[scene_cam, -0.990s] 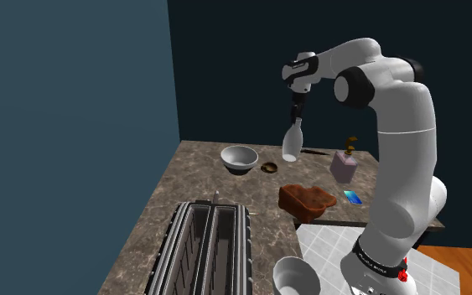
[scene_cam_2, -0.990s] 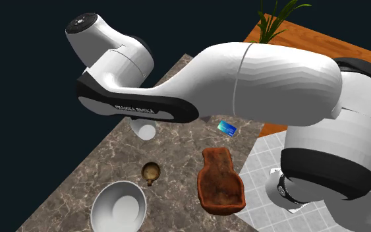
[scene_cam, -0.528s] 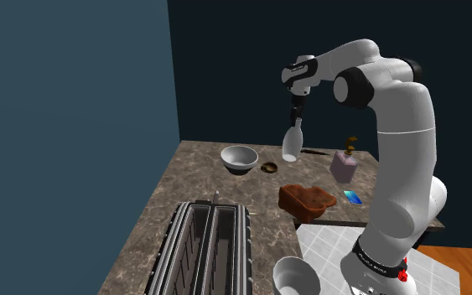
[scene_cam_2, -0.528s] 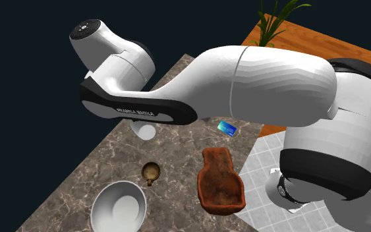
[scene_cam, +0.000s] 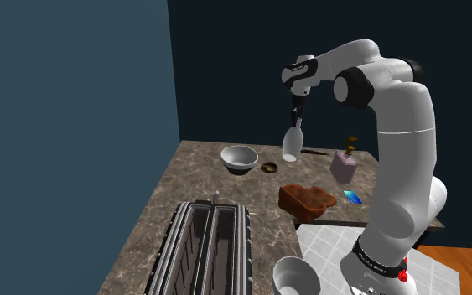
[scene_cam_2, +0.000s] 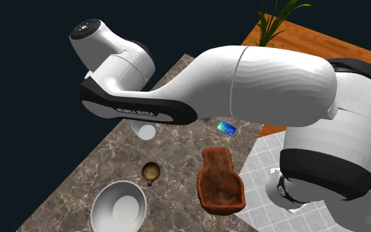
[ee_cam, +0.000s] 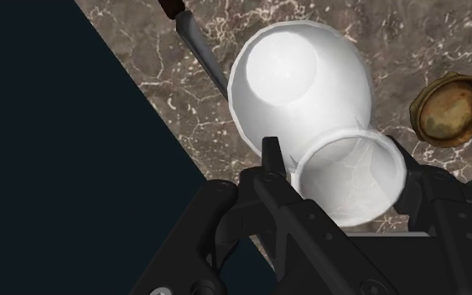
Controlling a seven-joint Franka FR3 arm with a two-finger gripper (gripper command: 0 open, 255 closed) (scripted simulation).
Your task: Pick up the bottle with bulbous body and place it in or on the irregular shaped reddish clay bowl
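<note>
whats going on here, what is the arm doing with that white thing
The white arm's black gripper is open around the neck of a white bottle, which stands on the brown stone counter. The reddish bowl it is meant for sits on the counter nearer the stand, with nothing in it. So the bottle is not yet picked up.

Soft, even light; the white bottle gleams brightest.
</note>
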